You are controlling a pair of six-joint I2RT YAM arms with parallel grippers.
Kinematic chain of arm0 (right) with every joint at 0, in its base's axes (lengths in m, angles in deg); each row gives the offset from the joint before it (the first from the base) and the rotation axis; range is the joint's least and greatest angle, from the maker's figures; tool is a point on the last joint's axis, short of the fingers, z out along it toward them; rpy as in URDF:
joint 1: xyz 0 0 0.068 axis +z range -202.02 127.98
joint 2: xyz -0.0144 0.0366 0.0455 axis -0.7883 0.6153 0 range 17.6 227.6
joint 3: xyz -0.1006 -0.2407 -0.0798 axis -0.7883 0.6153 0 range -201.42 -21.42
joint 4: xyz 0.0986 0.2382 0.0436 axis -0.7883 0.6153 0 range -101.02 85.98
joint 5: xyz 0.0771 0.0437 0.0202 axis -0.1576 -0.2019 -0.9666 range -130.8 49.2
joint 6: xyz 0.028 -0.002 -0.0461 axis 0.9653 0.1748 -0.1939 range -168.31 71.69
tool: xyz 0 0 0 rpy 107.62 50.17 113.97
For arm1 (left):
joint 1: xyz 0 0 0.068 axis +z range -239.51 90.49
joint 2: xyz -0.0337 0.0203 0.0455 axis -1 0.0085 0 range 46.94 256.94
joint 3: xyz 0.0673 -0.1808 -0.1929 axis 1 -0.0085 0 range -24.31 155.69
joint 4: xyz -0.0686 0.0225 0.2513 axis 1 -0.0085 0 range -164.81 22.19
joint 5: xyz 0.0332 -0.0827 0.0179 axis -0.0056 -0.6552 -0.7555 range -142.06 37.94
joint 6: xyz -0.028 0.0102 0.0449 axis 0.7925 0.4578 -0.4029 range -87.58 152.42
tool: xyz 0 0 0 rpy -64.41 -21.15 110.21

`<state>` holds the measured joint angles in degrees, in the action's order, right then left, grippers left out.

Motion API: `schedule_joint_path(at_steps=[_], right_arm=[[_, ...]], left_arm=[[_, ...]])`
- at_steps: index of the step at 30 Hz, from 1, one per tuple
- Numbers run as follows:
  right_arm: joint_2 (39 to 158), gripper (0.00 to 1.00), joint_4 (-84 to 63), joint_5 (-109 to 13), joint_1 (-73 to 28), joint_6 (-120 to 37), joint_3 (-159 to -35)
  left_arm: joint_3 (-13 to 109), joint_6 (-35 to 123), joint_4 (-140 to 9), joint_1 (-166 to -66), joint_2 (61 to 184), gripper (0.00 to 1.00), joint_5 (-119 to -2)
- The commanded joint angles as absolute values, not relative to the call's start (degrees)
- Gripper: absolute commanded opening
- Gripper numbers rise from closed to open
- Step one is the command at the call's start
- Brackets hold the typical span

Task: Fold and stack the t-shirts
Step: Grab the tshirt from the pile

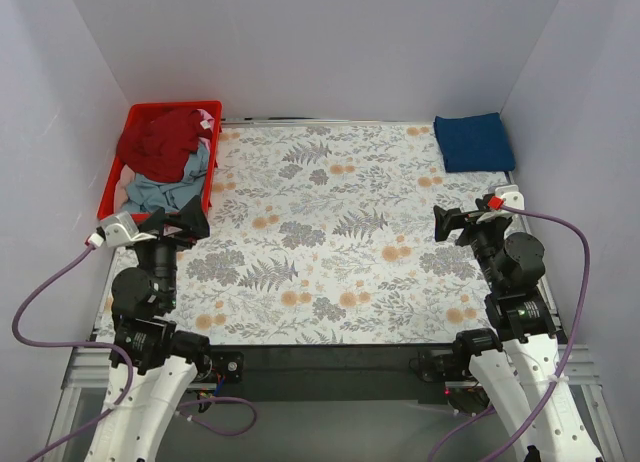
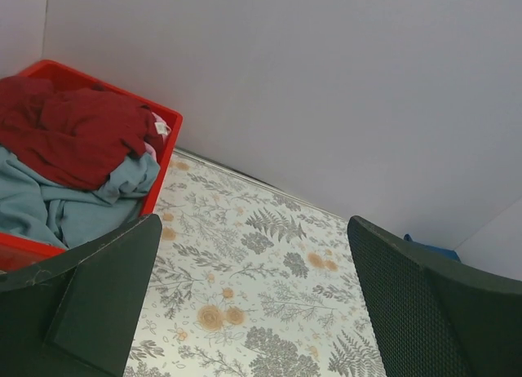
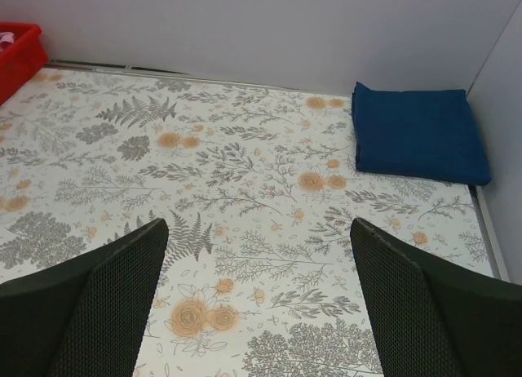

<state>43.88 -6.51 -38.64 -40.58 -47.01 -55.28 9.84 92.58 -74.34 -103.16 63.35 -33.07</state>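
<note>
A dark red t-shirt (image 1: 160, 142) lies crumpled on top of a grey-blue t-shirt (image 1: 165, 190) in the red basket (image 1: 112, 182) at the back left; both show in the left wrist view, the red one (image 2: 77, 132) over the grey-blue one (image 2: 57, 206). A bit of pink cloth (image 1: 205, 120) peeks out at the basket's far corner. A folded navy blue t-shirt (image 1: 473, 141) lies at the back right, also in the right wrist view (image 3: 418, 132). My left gripper (image 1: 186, 225) is open and empty beside the basket. My right gripper (image 1: 450, 225) is open and empty over the cloth.
A floral tablecloth (image 1: 330, 232) covers the table. White walls close in the back and both sides. Purple cables (image 1: 40, 302) loop from each wrist near the arm bases.
</note>
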Motion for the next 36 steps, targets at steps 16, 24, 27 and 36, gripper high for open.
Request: schedule_joint_path(at_steps=[16, 24, 27, 36], right_arm=[[50.6, 0.98, -9.6, -49.8, -40.3, -40.1, -56.3], [49.8, 0.98, -9.6, -52.0, -40.2, -40.0, -54.1], [49.4, 0.98, -9.7, -52.7, -40.2, -39.6, -53.4], [49.4, 0.98, -9.4, -54.4, -40.2, -40.0, -52.1]], left_arm=[[21.6, 95.8, -63.3, -102.3, 105.7, 0.98, -31.4], [50.3, 96.3, -75.8, -93.4, 137.4, 0.98, -24.4], [58.4, 98.1, -77.1, -89.6, 146.4, 0.98, -25.2], [71.3, 99.9, -77.1, -82.9, 164.1, 0.98, -28.5]])
